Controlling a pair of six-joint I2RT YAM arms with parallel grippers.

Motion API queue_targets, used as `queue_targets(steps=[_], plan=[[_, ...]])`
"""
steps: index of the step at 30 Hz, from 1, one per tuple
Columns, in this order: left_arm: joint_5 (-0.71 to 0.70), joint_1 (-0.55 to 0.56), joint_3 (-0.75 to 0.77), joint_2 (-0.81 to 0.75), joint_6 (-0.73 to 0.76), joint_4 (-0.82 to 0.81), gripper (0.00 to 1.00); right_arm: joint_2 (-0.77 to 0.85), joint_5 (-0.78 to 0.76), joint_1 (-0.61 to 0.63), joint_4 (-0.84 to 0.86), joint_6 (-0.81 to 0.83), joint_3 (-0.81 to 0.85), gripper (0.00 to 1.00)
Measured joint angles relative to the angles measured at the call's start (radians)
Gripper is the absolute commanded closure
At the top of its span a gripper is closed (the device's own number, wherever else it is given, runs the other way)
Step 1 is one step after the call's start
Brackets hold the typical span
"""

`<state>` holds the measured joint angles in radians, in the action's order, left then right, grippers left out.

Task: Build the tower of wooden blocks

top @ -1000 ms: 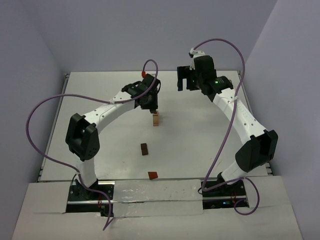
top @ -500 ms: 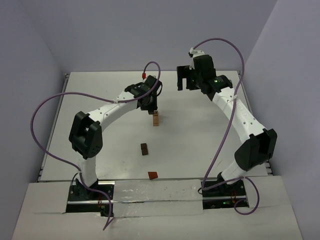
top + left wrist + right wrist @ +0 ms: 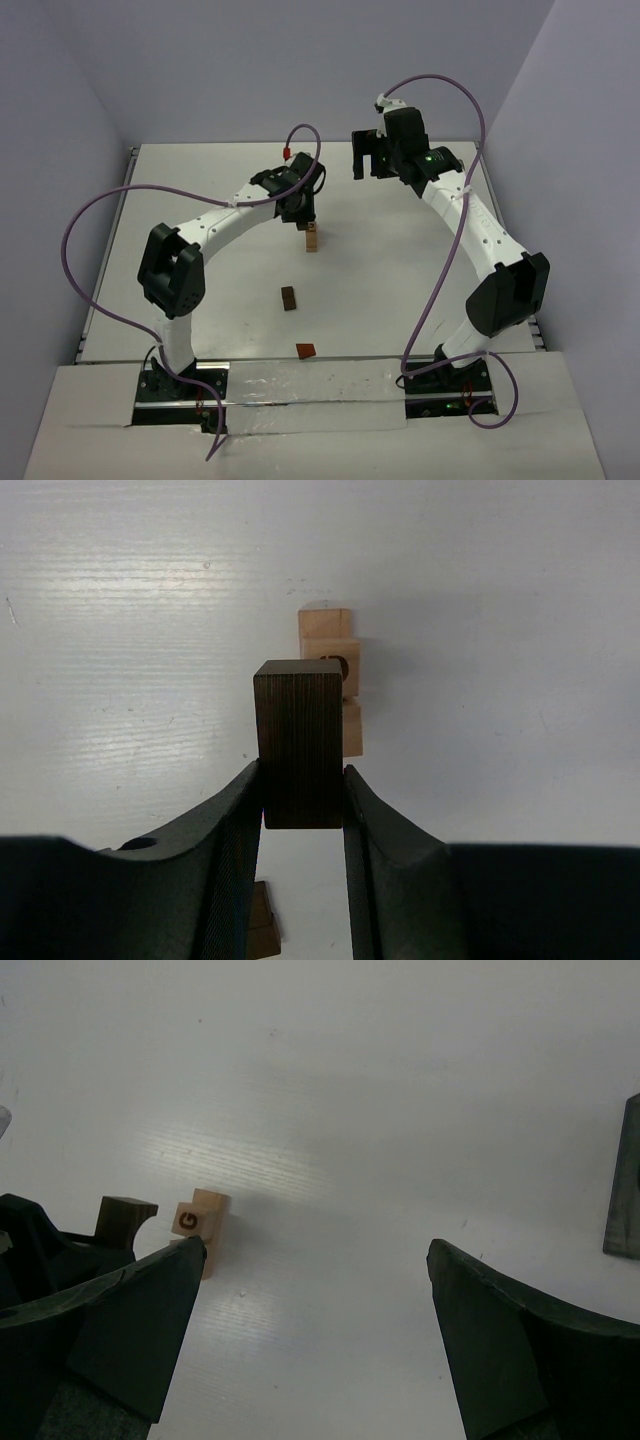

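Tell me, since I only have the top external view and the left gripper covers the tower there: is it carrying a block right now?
Observer: Yes. The left wrist view shows the left gripper shut on a dark brown block, clamped upright in its jaws.
Operator: Is it lined up over the tower?
Observer: Not quite, as far as that view tells. The wood block tower, light tan cubes slightly twisted on one another, peeks out past the block's right edge.
Operator: Anything in the right gripper?
Observer: Nothing. The right wrist view shows the right gripper open with its jaws empty, and the tower sits near the left edge of that picture.
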<state>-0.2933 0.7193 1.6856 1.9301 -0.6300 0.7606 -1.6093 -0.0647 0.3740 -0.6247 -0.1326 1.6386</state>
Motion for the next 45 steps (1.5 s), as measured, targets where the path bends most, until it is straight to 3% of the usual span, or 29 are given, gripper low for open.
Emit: queue_targets(steps=[11,45], plan=[[-0.018,0.05,0.017,0.018,-0.021,0.013,1.0,0.0,0.0,0.0,0.0,0.0,0.0,0.0],[-0.028,0.045,0.083,0.136,-0.047,0.032,1.0,-0.006,-0.051,0.0,0.0,-0.004,0.0,0.0]])
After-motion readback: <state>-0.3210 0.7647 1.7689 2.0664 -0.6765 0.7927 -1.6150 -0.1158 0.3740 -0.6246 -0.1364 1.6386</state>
